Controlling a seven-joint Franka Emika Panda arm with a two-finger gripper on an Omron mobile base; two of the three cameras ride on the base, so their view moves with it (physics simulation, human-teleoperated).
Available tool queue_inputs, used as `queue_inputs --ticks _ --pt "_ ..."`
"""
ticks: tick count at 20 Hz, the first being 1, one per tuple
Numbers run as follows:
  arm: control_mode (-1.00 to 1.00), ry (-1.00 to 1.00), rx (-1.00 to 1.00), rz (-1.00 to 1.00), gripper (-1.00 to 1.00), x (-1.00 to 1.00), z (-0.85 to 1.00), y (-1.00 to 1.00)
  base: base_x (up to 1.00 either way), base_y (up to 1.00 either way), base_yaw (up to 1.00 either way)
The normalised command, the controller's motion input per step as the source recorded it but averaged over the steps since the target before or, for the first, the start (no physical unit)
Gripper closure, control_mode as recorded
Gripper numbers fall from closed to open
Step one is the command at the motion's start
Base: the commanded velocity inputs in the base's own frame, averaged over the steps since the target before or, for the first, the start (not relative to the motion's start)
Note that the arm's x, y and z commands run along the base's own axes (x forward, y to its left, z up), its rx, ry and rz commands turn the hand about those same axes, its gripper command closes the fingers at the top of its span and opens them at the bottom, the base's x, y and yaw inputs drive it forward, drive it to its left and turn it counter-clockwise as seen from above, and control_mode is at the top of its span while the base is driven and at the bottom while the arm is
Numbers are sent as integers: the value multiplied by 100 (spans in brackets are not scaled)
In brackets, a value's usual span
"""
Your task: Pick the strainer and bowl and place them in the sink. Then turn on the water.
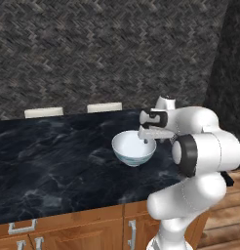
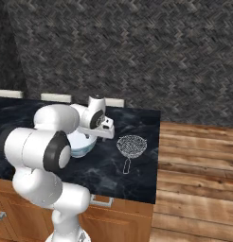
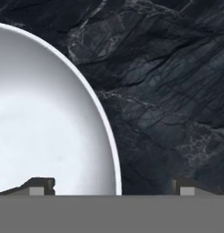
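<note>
White ceramic, the bowl (image 1: 134, 147) stood on the black marble counter (image 1: 53, 156) in the left base view, near its front right part, and my gripper (image 1: 146, 138) hung at its right rim. I judged the bowl stiff, rather heavy, smooth and slippery, and fragile if dropped; the rim wall looked the only place to take hold, one finger inside and one outside. My own arm covered the counter right of the bowl.

In the right base view the wire-mesh strainer (image 2: 131, 145) lay well apart from the bowl (image 2: 83, 144), close to the counter's end, its thin handle pointing toward the front edge. It seemed light and stiff; the rim of the basket or the handle would serve for a grip. My arm hid most of the bowl here, and my fingers were hard to make out.

In the hand view my fingertips (image 3: 185, 186) stood wide apart and held nothing, with the bowl's rim (image 3: 103, 113) passing between them. Most of the bowl was cut off at the left.
</note>
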Motion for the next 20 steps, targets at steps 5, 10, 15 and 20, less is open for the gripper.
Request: queue_inputs --ticks 5,10,15,20 --pt "-100 3 2 0 -100 22 -26 -8 0 0 0" --pt "-100 4 0 0 -100 12 -26 0 0 0 0" --pt "-100 4 0 0 -100 0 -20 0 0 0 0" --pt "-100 3 0 0 100 0 -5 1 0 0 0"
